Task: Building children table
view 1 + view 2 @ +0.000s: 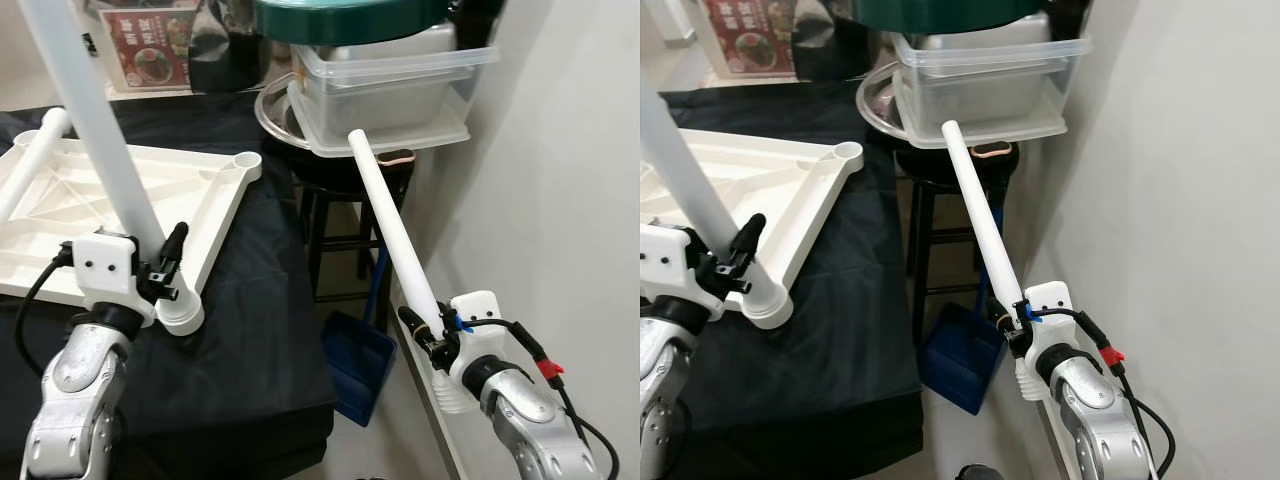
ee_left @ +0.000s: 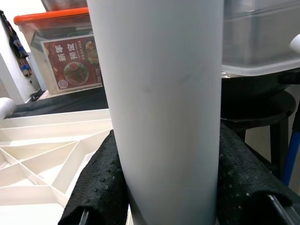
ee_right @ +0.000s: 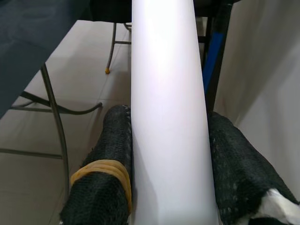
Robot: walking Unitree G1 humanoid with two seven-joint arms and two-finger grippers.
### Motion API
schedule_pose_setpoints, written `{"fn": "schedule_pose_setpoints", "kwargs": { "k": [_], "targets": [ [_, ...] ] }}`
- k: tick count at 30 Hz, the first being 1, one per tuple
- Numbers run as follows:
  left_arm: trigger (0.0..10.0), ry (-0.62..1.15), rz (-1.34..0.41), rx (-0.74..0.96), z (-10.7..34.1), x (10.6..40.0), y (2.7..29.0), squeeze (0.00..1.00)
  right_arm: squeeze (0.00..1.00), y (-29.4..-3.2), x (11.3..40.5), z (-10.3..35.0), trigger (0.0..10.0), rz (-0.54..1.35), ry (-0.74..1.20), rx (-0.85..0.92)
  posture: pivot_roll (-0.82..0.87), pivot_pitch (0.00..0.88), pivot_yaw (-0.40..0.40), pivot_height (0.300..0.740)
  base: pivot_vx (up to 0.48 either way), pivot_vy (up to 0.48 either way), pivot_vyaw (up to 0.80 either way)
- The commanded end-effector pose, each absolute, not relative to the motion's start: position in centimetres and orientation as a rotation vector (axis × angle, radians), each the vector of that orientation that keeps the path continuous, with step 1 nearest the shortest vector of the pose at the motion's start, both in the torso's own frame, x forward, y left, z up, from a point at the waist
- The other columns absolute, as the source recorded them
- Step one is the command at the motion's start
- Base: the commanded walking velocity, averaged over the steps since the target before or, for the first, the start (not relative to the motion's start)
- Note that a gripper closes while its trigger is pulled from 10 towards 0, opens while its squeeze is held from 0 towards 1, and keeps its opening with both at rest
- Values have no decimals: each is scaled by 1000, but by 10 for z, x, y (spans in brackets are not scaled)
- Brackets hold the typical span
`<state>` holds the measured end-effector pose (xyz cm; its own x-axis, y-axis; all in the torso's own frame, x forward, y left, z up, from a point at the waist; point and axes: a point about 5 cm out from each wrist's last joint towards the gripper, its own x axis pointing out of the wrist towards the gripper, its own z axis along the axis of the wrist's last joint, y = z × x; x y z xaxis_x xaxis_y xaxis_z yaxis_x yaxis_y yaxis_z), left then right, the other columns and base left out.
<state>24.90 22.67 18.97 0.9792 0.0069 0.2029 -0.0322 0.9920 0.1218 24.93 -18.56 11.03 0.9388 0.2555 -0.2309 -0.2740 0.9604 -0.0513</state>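
Note:
A white plastic tabletop [image 1: 130,195] lies upside down on a black-covered table, ribs up, with round leg sockets at its corners. My left gripper [image 1: 165,265] is shut on a white table leg [image 1: 95,110] that stands in the near corner socket [image 1: 180,315] and leans up to the left. In the left wrist view the white leg [image 2: 164,108] sits between black pads [image 2: 101,187]. My right gripper [image 1: 425,335] is shut on a second white leg [image 1: 395,235], held off the table's right side, slanting up toward a stool. The right wrist view has that second leg [image 3: 168,112] between the pads [image 3: 112,154].
A black stool [image 1: 345,200] at right carries a metal tray and clear plastic bins [image 1: 390,85] under a green lid. A blue dustpan [image 1: 355,365] lies on the floor below. A white wall [image 1: 560,180] is close on the right. A third leg [image 1: 30,165] lies at the tabletop's far left.

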Motion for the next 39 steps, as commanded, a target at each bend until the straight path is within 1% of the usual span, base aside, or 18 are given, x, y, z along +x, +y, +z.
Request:
{"fn": "schedule_pose_setpoints", "kwargs": {
  "k": [1, 2, 4, 7, 10, 13, 15, 18, 19, 20, 21, 22, 24, 27, 31, 37, 38, 39],
  "targets": [
    [10000, -173, 306, 268, 195, 237, 281, 0, 0, -187, 248, 109, 10000, 264, 233, -76, -65, 123, -18, 740, 0, 0, 0],
    [10000, -173, 306, 268, 195, 237, 281, 0, 0, -187, 248, 109, 10000, 264, 233, -76, -65, 123, -18, 740, 0, 0, 0],
    [10000, -170, 407, 312, 200, 231, 301, 0, 0, -186, 248, 109, 10000, 266, 234, -75, -59, 125, -15, 740, 0, 0, 0],
    [10000, -169, 449, 327, 203, 228, 308, 0, 0, -186, 248, 109, 10000, 267, 233, -74, -59, 125, -15, 740, 0, 0, 0],
    [10000, -162, 560, 361, 207, 220, 322, 0, 0, -186, 248, 109, 10000, 273, 234, -71, -55, 126, -15, 740, 0, 0, 0],
    [10000, -166, 564, 347, 207, 218, 321, 0, 0, -185, 248, 109, 10000, 275, 235, -70, -50, 129, -19, 740, 0, 0, 0],
    [10000, -176, 516, 301, 205, 219, 314, 0, 0, -185, 248, 109, 10000, 278, 236, -70, -50, 129, -19, 740, 0, 0, 0],
    [10000, -237, 155, 147, 203, 227, 265, 0, 0, -185, 249, 108, 10000, 284, 240, -71, -49, 130, -21, 740, 0, 0, 0],
    [10000, -227, 22, 97, 200, 227, 248, 0, 0, -185, 249, 108, 10000, 285, 241, -71, -48, 131, -20, 740, 0, 0, 0],
    [10000, -216, -57, 66, 199, 227, 238, 0, 0, -185, 249, 108, 10000, 286, 241, -71, -48, 131, -20, 740, 0, 0, 0],
    [10000, -216, -57, 66, 199, 227, 238, 0, 0, -185, 249, 108, 10000, 286, 241, -71, -48, 131, -20, 740, 0, 0, 0],
    [10000, -186, -179, 56, 195, 223, 224, 0, 0, -185, 249, 108, 10000, 287, 242, -71, -51, 131, -20, 740, 0, 0, 0],
    [10000, -145, -331, 43, 191, 217, 208, 0, 0, -185, 248, 108, 10000, 287, 243, -71, -53, 133, -20, 740, 0, 0, 0],
    [10000, -129, -440, 33, 193, 210, 202, 0, 0, -186, 248, 108, 10000, 286, 244, -71, -54, 134, -21, 740, 0, 0, 0],
    [10000, -159, -429, 28, 204, 210, 212, 0, 0, -186, 248, 108, 10000, 285, 246, -70, -51, 138, -22, 740, 0, 0, 0],
    [10000, -174, -254, 79, 215, 209, 258, 0, 0, -186, 248, 108, 10000, 287, 249, -67, -47, 140, -27, 740, 0, 0, 0],
    [10000, -174, -254, 79, 215, 209, 258, 0, 0, -186, 248, 108, 10000, 287, 249, -67, -47, 140, -27, 740, 0, 0, 0],
    [10000, -164, -200, 90, 214, 205, 271, 0, 0, -186, 247, 108, 10000, 288, 250, -66, -47, 141, -28, 740, 0, 0, 0]
  ]
}}
